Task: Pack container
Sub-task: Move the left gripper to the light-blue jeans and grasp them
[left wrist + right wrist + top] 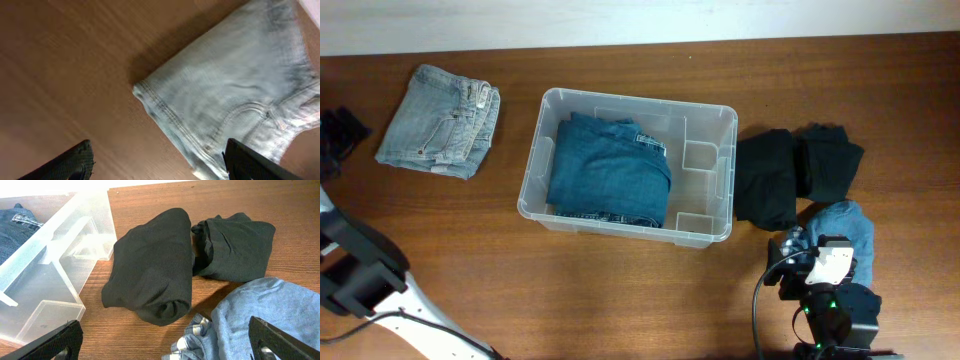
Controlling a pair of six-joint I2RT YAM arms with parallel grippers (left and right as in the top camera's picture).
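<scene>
Denim shorts (pixel 440 120), pale and folded, we log at the left of the wooden table (pixel 720 60), with the left gripper (pixel 157 160) hovering beside them, jaws spread wide and empty. Mid-table we record the container (pixel 533 180), clear plastic, upright, with one folded dark teal garment (pixel 610 165) filling its left portion. Just right of it we list a black folded garment (pixel 767 180) touching a second black garment (pixel 830 160), then a light blue garment (pixel 850 228) beneath the right gripper (pixel 165 345), fingers parted, gripping nothing.
</scene>
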